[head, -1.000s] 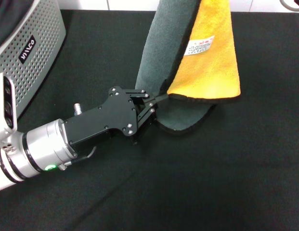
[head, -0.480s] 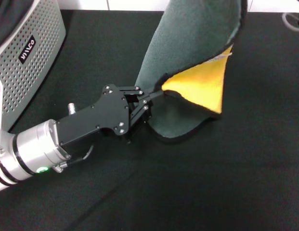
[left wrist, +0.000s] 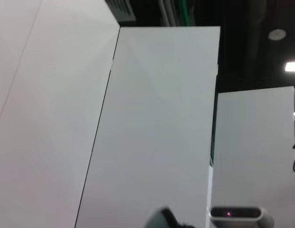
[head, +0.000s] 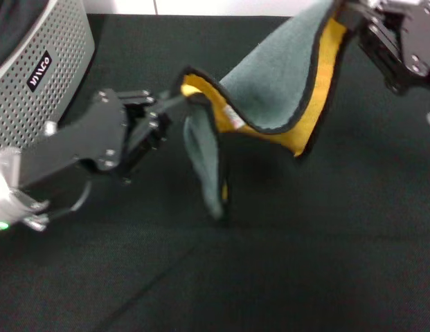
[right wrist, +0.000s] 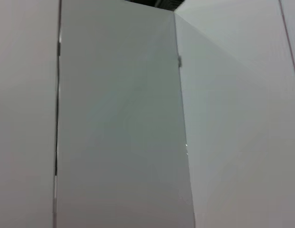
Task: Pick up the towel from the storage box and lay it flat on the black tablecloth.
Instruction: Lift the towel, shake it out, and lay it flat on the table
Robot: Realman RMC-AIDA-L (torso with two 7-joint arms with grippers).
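Head view: the towel (head: pixel 270 104) hangs in the air above the black tablecloth (head: pixel 284 263), stretched between the two grippers and sagging in the middle, grey-green side mostly up with the yellow-orange side showing along the folds and a small white label near the dip. The left gripper (head: pixel 166 105), on the left of the scene, is pinched closed on one black-trimmed corner of the towel, and from that corner a flap droops down toward the cloth. The right gripper (head: pixel 353 15), at the far right, holds the opposite corner high; its fingers appear closed on the towel edge, though they are partly cut off by the frame. The storage box (head: pixel 34 76), grey and perforated with a white logo on a black patch, stands at the far left on the tablecloth, well apart from the towel. Both wrist views show mostly pale wall panels and ceiling, with a camera and a bit of the towel at the bottom edge of the left one.
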